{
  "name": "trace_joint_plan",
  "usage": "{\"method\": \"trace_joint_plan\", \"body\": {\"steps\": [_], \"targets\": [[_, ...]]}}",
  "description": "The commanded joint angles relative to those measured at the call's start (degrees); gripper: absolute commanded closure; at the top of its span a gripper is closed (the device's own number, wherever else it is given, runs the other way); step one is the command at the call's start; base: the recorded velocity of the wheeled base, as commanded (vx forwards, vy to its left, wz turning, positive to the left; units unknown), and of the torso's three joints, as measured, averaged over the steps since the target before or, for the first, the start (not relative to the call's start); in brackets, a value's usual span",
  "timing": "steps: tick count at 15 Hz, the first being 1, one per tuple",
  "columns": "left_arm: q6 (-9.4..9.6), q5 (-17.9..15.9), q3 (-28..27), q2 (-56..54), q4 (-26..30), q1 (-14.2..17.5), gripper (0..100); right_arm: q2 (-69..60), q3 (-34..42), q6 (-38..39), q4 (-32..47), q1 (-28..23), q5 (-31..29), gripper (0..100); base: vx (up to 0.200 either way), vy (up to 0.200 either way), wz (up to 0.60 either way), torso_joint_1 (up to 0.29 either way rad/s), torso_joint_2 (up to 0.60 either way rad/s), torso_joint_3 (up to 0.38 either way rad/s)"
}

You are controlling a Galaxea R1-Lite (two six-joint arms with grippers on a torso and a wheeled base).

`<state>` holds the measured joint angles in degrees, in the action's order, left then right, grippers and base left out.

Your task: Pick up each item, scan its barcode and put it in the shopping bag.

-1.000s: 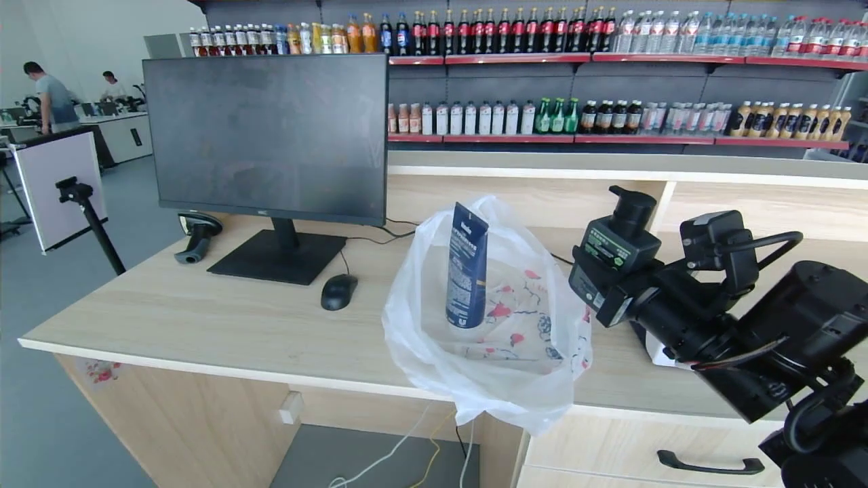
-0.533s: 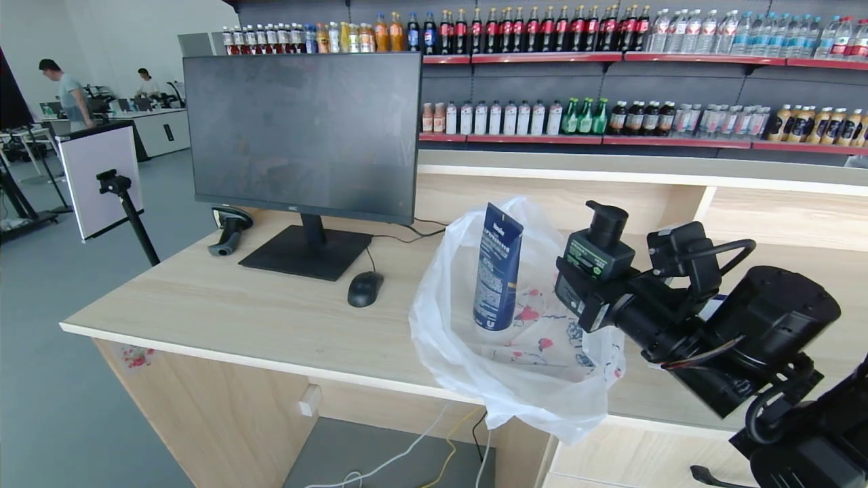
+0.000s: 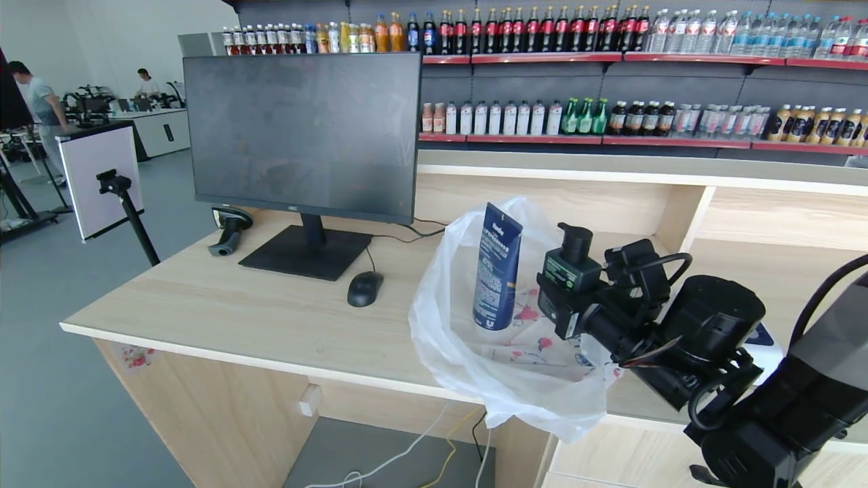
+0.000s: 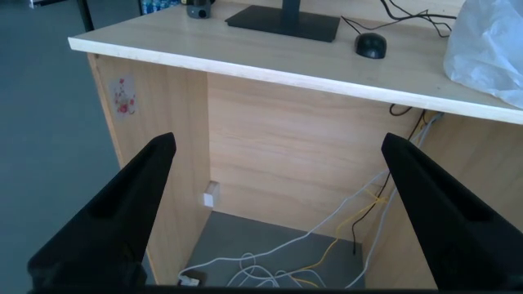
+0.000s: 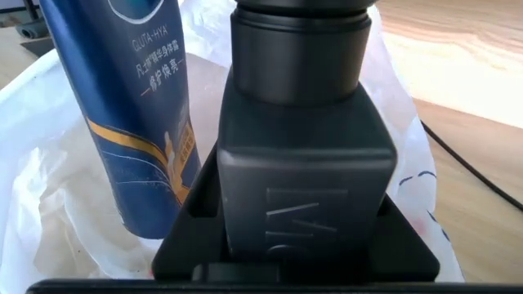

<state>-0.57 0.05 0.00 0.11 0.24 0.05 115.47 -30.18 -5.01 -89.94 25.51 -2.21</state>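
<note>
**Fig.** Bagging step, places given rel. to the shopping bag.

- Counter (image 3: 271, 318) carries the shopping bag (image 3: 515, 379); bag mouth is open, with part of it sagging over the front edge.
- Blue tube (image 3: 497, 268) stands upright inside the bag, toward its left side.
- Dark bottle (image 3: 564, 276), black cap up, is clenched in the R gripper (image 3: 588, 317) low inside the bag's right side.
- L gripper (image 4: 278, 140) hangs spread and empty, low and well left of the bag.

Judged best practice: keep the bottle inside the bag, right of the tube w/o touching it. Lower until the base meets the bag floor, then release. The thin rim may snag or fold.
</note>
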Motion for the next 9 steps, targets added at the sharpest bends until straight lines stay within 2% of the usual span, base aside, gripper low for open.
{"method": "trace_joint_plan", "body": {"steps": [1, 9], "targets": [[-0.04, 0.04, 0.00, -0.02, 0.02, 0.04, 0, 2.66, -0.84, 0.00, -0.06, -0.03, 0.01, 100, 0.000, 0.000, 0.00, 0.000, 0.00, 0.000], [0.05, -0.05, 0.00, -0.02, 0.02, -0.05, 0, 7.40, -5.24, 2.11, -0.06, -0.20, 0.01, 100, 0.000, 0.000, 0.00, 0.000, 0.00, 0.000]]}}
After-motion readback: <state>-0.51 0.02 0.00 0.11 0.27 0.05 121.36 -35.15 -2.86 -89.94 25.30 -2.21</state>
